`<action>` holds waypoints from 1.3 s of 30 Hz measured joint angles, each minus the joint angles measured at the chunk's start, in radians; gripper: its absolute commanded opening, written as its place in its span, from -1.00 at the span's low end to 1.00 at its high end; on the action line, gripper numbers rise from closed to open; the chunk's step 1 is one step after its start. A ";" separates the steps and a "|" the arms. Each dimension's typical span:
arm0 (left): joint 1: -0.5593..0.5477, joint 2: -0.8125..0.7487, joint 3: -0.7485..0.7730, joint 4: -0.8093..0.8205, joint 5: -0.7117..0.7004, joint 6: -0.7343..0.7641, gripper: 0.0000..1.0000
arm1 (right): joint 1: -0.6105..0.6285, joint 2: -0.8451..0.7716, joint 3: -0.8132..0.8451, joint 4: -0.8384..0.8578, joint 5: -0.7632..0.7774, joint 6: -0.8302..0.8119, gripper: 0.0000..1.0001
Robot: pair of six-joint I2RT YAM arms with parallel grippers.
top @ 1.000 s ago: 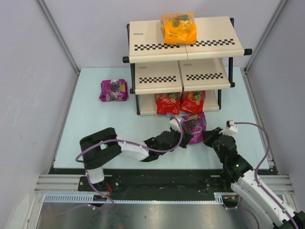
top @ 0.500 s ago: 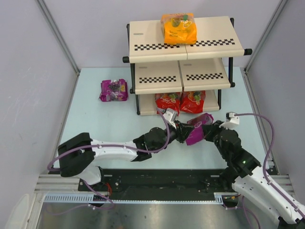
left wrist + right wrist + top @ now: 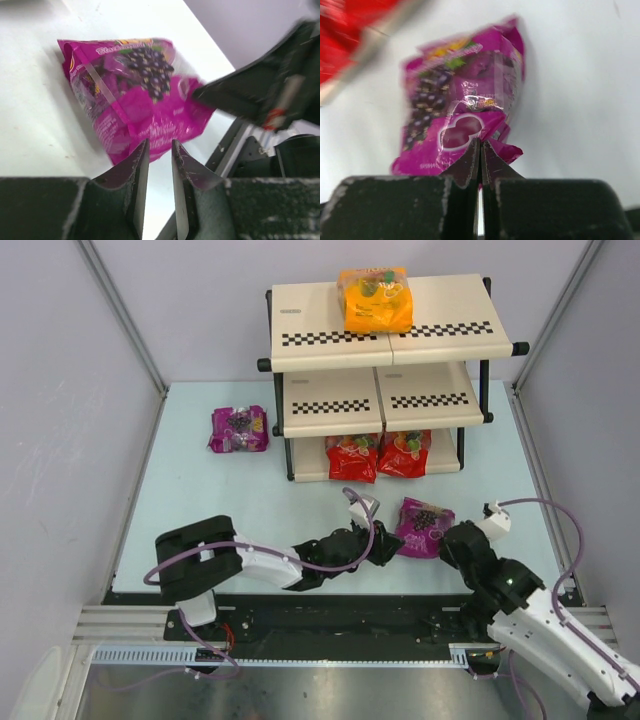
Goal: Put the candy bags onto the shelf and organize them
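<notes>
Glossy purple grape-candy pouch (image 3: 423, 528) lands back on the pale desk (image 3: 200, 505), unshelved; my right pincer (image 3: 480, 143) pinches its edge, left pincer (image 3: 159, 145) slightly spread.

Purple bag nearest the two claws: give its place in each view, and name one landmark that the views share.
Top external: the purple bag lies low and right of centre, in front of the shelf.
Left wrist: upper centre, just beyond the left claw.
Right wrist: centre, its near edge at the right claw.
Shared landmark: the grape picture printed on the bag.
</notes>
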 measured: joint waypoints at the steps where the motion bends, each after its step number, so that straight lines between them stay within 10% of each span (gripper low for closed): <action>1: -0.002 0.005 -0.001 0.009 0.002 -0.008 -0.41 | 0.000 0.042 0.000 -0.021 -0.004 0.019 -1.00; 14: -0.017 0.095 -0.012 0.114 0.028 -0.107 -0.38 | 0.111 0.173 0.006 -0.094 0.032 0.200 -1.00; 18: -0.025 0.106 -0.011 0.089 0.011 -0.121 0.24 | 0.111 0.169 0.006 -0.099 0.034 0.214 -1.00; 23: -0.045 0.106 -0.011 0.072 -0.026 -0.137 0.55 | 0.114 0.167 0.006 -0.095 0.033 0.217 -1.00; 39: -0.041 0.115 0.016 0.036 -0.127 -0.139 0.47 | 0.118 0.144 0.005 -0.094 0.032 0.213 -1.00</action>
